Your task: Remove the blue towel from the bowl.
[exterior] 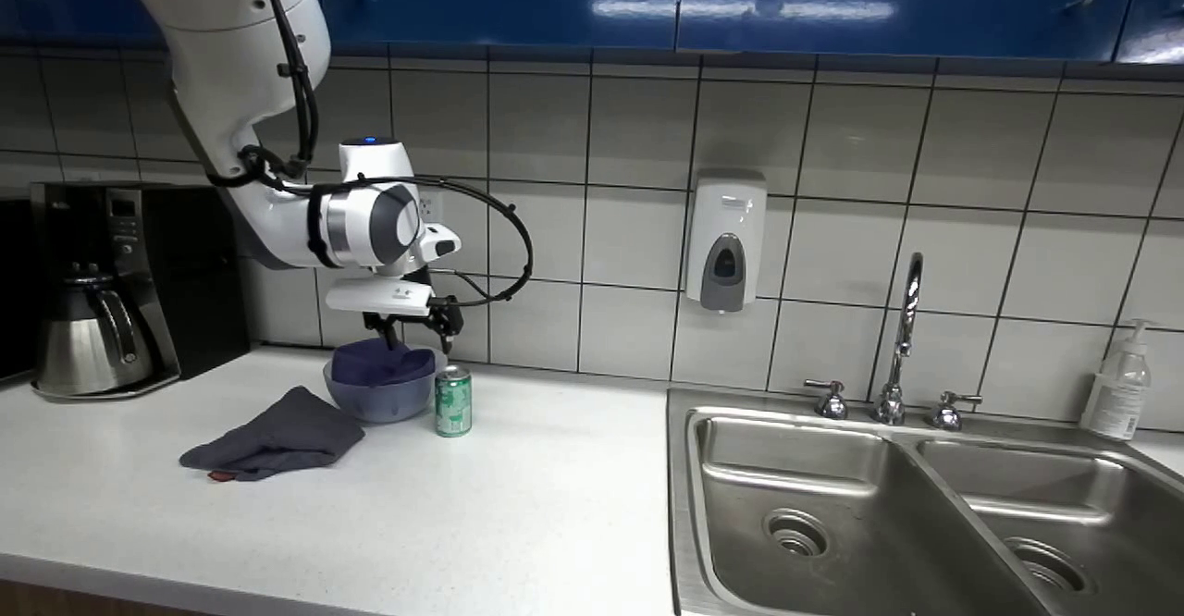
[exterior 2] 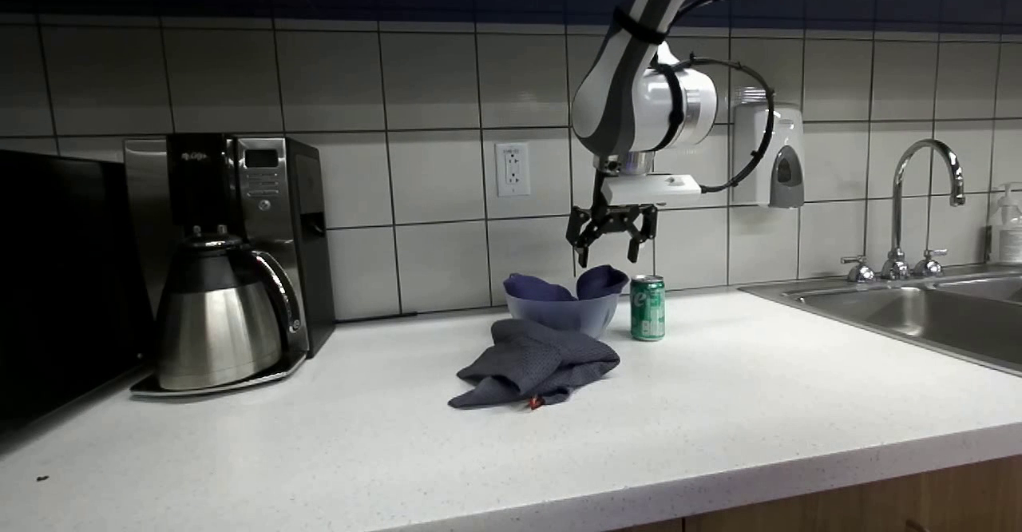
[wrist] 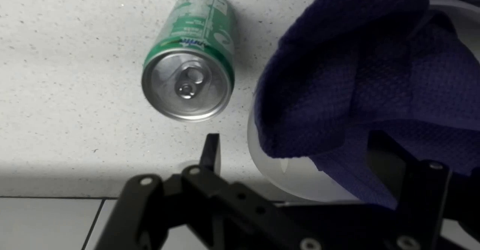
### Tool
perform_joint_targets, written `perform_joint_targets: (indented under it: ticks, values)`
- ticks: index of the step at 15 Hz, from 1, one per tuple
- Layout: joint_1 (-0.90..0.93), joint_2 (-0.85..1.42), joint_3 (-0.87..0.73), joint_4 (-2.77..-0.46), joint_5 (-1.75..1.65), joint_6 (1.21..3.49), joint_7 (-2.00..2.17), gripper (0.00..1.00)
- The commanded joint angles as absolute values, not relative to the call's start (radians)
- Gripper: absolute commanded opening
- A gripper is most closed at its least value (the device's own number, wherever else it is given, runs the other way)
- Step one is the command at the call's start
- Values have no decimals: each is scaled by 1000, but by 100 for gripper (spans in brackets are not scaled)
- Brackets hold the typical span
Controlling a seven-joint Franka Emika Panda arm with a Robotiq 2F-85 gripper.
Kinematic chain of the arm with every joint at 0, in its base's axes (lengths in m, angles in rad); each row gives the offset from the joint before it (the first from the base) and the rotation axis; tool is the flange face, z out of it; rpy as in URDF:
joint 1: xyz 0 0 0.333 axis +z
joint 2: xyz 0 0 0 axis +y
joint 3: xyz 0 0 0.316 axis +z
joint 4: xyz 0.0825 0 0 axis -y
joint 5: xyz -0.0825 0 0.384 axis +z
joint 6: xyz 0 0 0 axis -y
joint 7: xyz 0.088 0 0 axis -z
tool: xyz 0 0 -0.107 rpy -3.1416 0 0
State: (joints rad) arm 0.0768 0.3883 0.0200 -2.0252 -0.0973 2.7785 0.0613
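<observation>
The blue towel (exterior: 375, 363) lies bunched in the translucent bowl (exterior: 388, 403), with folds rising above the rim. In an exterior view the towel (exterior 2: 603, 282) shows as two raised lobes over the bowl (exterior 2: 559, 315). My gripper (exterior 2: 608, 259) is open and empty just above the bowl, pointing down; it also shows in an exterior view (exterior: 418, 338). In the wrist view the gripper's (wrist: 296, 137) fingers are wide apart. One finger is over the towel (wrist: 375, 73), the other is outside the bowl's rim (wrist: 292, 175), on the can's side. The bowl's far side is partly hidden.
A green can (exterior: 453, 403) stands close beside the bowl; it also shows in the wrist view (wrist: 191, 54). A dark grey towel (exterior 2: 543, 360) lies in front of the bowl. A coffee maker (exterior 2: 231, 308), a tiled wall behind and a sink (exterior: 795, 477) flank the counter.
</observation>
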Motion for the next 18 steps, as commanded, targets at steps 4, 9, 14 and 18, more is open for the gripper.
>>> perform_joint_targets:
  ticks: [4, 9, 14, 18]
  values:
    - [70, 435, 61, -1983, -58, 2811, 22, 100]
    - [73, 449, 72, -1990, -55, 2831, 17, 100]
    - [79, 472, 61, -2005, -69, 2828, 21, 100]
    - [84, 491, 54, -2003, -77, 2827, 20, 100]
